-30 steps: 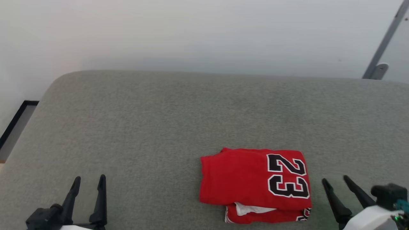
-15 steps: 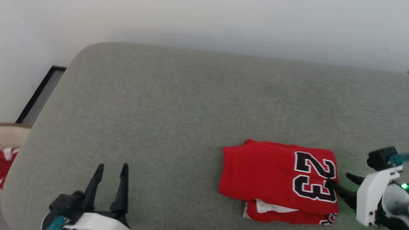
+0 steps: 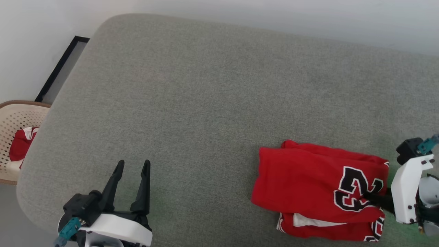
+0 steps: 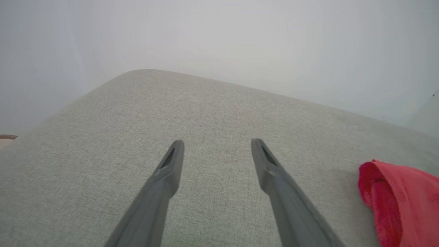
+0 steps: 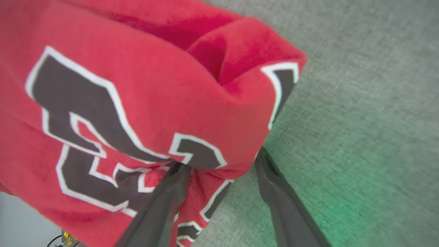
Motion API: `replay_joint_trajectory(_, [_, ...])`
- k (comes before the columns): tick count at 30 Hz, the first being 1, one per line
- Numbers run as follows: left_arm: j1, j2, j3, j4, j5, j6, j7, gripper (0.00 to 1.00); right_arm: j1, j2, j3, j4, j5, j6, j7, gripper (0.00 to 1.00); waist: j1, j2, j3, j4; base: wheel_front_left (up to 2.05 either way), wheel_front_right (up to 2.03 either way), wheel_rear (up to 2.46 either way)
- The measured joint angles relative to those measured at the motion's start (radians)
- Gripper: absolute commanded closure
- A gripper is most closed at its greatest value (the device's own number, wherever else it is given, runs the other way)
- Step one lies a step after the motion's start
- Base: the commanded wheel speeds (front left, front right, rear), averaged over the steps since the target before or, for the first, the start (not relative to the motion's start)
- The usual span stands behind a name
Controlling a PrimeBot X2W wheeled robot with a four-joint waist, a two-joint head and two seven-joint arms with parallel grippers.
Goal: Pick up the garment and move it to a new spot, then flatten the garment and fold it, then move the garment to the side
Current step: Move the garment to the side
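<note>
A pale perforated basket point(image 3: 12, 116) beside the grey cushion point(image 3: 205, 103) holds a crumpled red-and-white cloth point(image 3: 20, 147). The left gripper point(image 3: 133, 164) hovers over bare cushion with its jaws wide apart and empty, the folded garment point(image 3: 301, 178) well off to its right. The right gripper point(image 5: 219, 159), jaws also spread wide, has its fingertips pushed into the garment's numbered edge, one tucked under a fold, without clamping it.

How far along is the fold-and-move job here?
Done: the red 23 jersey lies folded on the grey cushion. In hand: the right gripper, jaws open, has one finger wedged into the jersey's bunched edge. Remaining: moving it aside. The left gripper is open over bare cushion.
</note>
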Motion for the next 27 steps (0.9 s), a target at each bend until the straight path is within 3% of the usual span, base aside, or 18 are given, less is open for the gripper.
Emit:
replay_joint_trajectory(1, [-0.004, 0.000, -0.001, 0.000, 0.000, 0.000, 0.000, 0.00, -0.005, -0.004, 0.002, -0.007, 0.002, 0.000, 0.010, 1.00, 0.0000, 0.0000, 0.005, 0.001, 0.00, 0.00, 0.00])
replay_joint_trajectory(12, [-0.082, 0.022, -0.004, -0.008, -0.005, 0.000, 0.000, 0.00, -0.056, -0.016, -0.039, -0.080, -0.007, 0.003, -0.005, 1.00, 0.0000, -0.0001, 0.026, -0.063, 0.00, 0.00, 0.00])
replay_joint_trajectory(27, [-0.294, 0.058, -0.150, 0.015, 0.015, 0.000, 0.000, 0.00, -0.209, -0.176, -0.103, -0.068, -0.086, 0.001, -0.136, 1.00, 0.0000, -0.0001, 0.081, -0.254, 0.00, 0.00, 0.00])
